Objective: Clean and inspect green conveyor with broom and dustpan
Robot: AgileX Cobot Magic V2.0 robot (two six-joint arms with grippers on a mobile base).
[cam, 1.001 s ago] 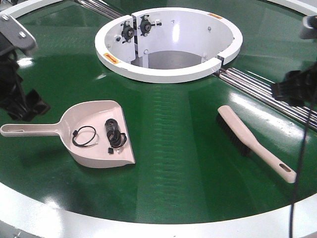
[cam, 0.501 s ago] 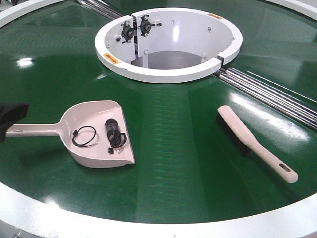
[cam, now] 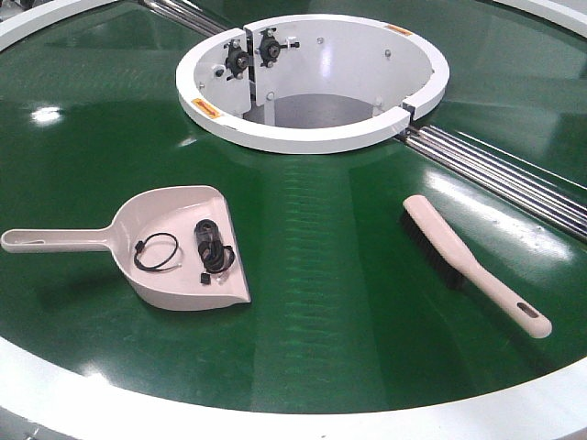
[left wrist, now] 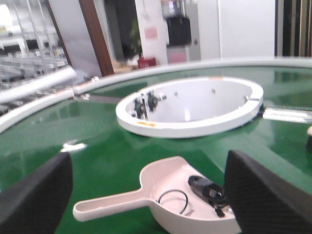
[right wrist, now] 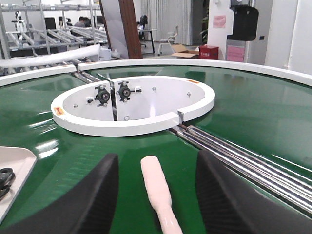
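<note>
On conveyor (cam: 321, 275), left side: dustpan (cam: 183, 247) lying flat, handle pointing left, black cable bits (cam: 213, 246) inside. Right side, well apart: broom (cam: 468, 266) lying diagonally, bristles down-left. Behind both: white hub (cam: 312, 78), steel rollers (cam: 495, 174). Left gripper (left wrist: 146, 195) spread wide, drawn back from dustpan, holding nothing. Right gripper (right wrist: 156, 195) half open drawn back from broom, empty.

white walls – brown pillar (right wrist: 128, 27)

Glossy green conveyor (cam: 348, 302), smooth beige plastic dustpan (cam: 174, 275), matching plastic broom (cam: 459, 257)
</note>
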